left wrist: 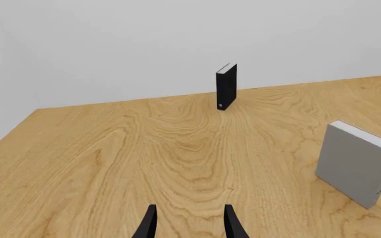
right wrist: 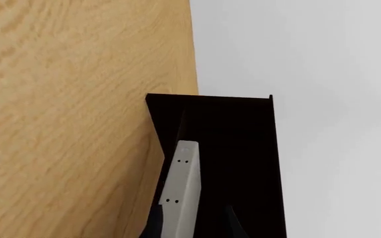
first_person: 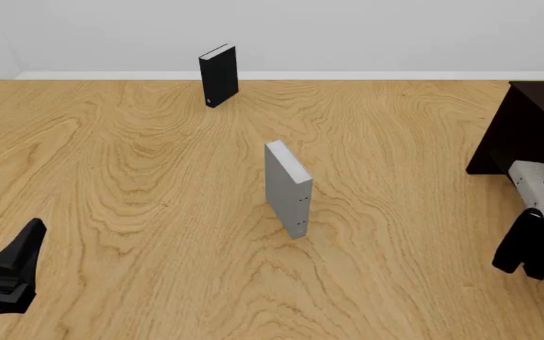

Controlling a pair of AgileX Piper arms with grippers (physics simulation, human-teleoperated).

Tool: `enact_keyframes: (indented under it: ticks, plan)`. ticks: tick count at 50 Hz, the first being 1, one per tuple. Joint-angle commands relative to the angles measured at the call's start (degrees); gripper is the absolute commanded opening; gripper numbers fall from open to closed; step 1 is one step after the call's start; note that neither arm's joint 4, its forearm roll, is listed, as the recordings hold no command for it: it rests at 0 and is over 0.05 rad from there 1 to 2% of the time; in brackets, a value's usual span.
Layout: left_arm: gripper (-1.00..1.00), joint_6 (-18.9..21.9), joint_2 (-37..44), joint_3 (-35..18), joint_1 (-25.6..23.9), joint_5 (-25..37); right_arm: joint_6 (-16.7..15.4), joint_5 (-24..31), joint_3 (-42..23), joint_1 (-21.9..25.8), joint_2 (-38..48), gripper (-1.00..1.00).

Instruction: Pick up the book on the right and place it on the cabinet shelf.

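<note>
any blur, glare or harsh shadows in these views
Front view: sharp, evenly lit, no glare, barely a shadow under the grey book. Left wrist view: equally crisp, black book clear. Right wrist view: the cabinet interior is near-black, detail lost.

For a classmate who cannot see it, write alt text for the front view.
A grey book stands upright mid-table on the light wooden table, with a black book upright near the far edge. At the right edge, the right gripper holds another grey book against a dark cabinet; the left gripper sits low at left.
</note>
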Motion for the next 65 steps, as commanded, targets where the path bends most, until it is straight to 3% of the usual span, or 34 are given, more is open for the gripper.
enact_keyframes:
  ticks: [1, 10, 12, 16, 25, 33, 35, 65]
  plan:
    - [1.00, -0.4, -1.0, 0.0, 0.2, 0.7, -3.0, 2.8, 1.4, -10.2, 1.4, 1.00]
    - [1.00, -0.3, -0.8, 0.0, 0.2, 0.6, -4.1, 0.5, 1.8, -11.9, 2.5, 1.00]
    - [1.00, -0.4, -0.8, 0.0, 0.2, 0.5, -3.0, 3.5, 1.5, -11.4, 1.1, 1.00]
    - [1.00, -0.4, -0.7, 0.0, 0.1, 0.3, -3.6, 2.5, 1.7, -11.4, 1.3, 1.00]
    - [1.00, -0.4, -0.5, 0.0, 0.0, 0.1, -2.8, 6.8, 0.6, -7.8, -2.6, 1.00]
    - [1.00, -0.5, -0.5, 0.0, 0.1, 0.0, -3.8, 6.2, 0.3, -5.9, -2.5, 1.00]
    - [1.00, -0.6, -0.5, 0.0, 0.1, 0.0, -2.8, 8.3, -0.3, -4.9, -3.8, 1.00]
    - [1.00, -0.5, -1.2, 0.0, 0.1, 0.9, -3.7, 8.0, -1.2, 0.6, -3.5, 1.00]
